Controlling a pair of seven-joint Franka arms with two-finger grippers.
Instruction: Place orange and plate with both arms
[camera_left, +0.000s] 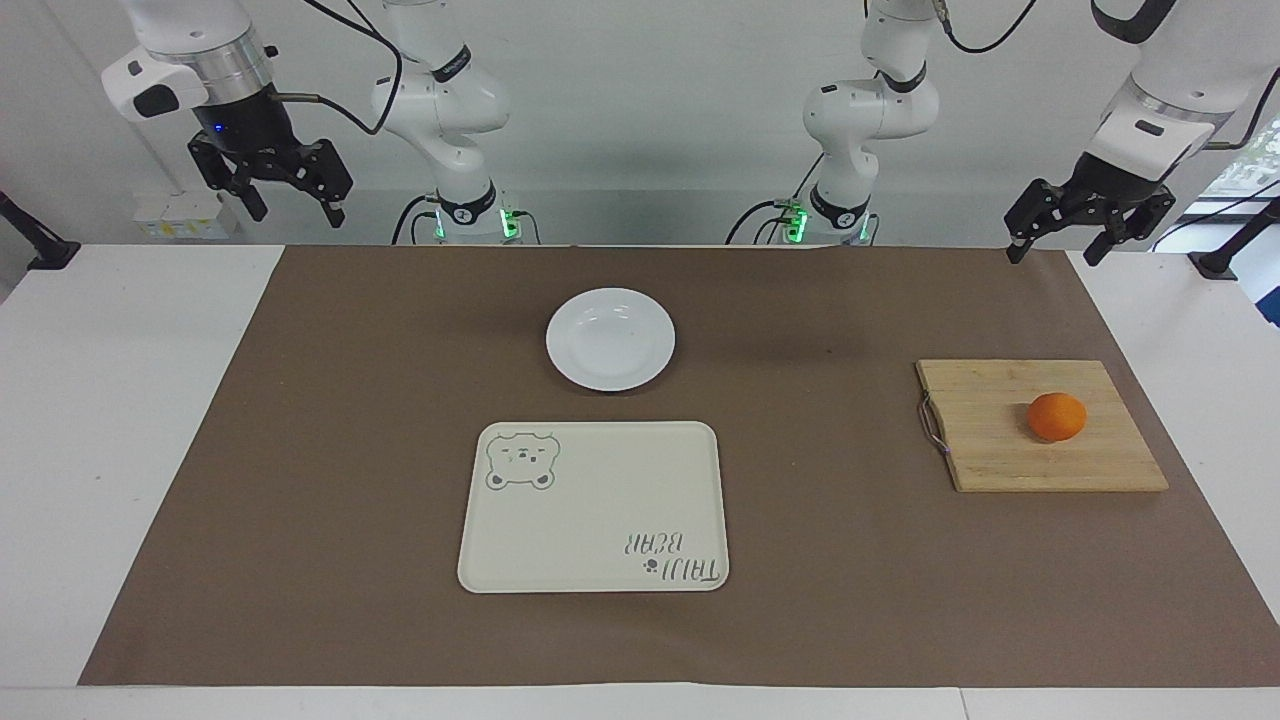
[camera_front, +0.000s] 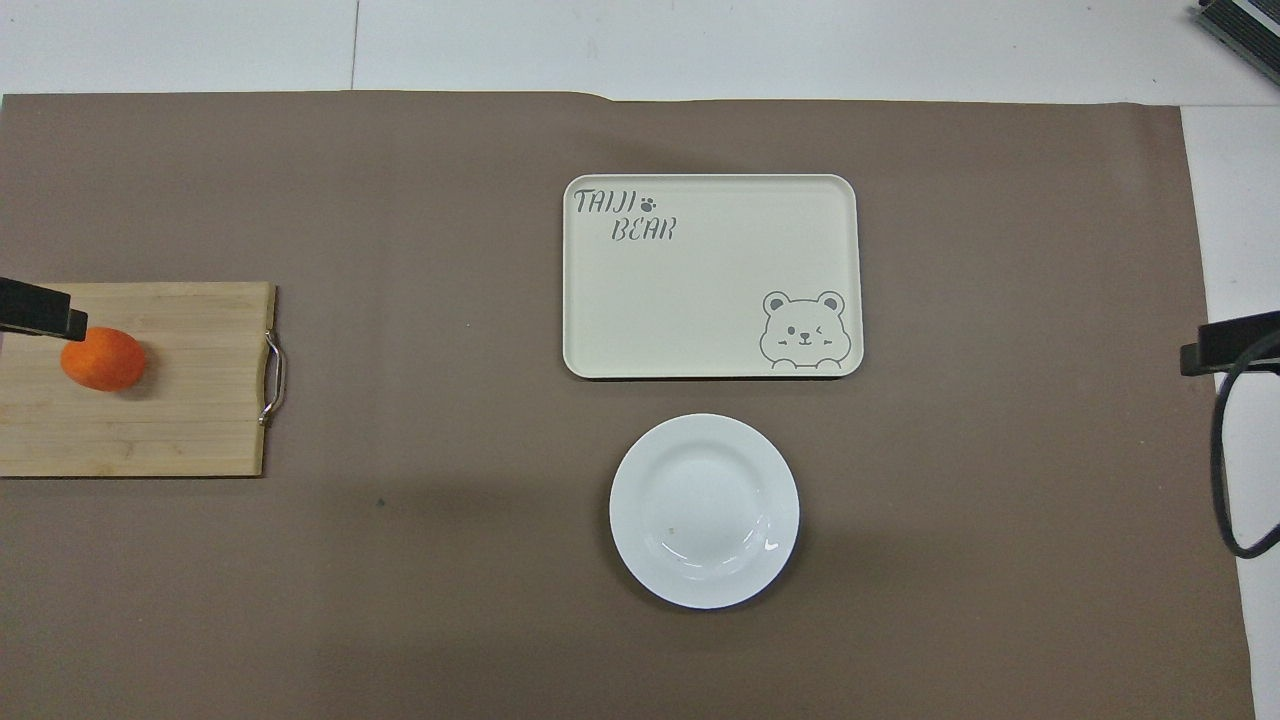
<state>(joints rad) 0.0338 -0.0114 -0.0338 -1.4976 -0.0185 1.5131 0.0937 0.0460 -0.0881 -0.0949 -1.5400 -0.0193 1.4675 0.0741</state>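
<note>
The orange lies on a wooden cutting board toward the left arm's end of the table. The white plate sits bare on the brown mat, mid-table and nearer to the robots than the cream tray. My left gripper hangs open, high in the air above the board's end of the mat, touching nothing. In the overhead view only its tip shows, at the orange's edge. My right gripper waits open and raised at the right arm's end.
A cream rectangular tray with a bear drawing lies beside the plate, farther from the robots. The cutting board has a metal handle on the side toward the tray. A brown mat covers most of the white table.
</note>
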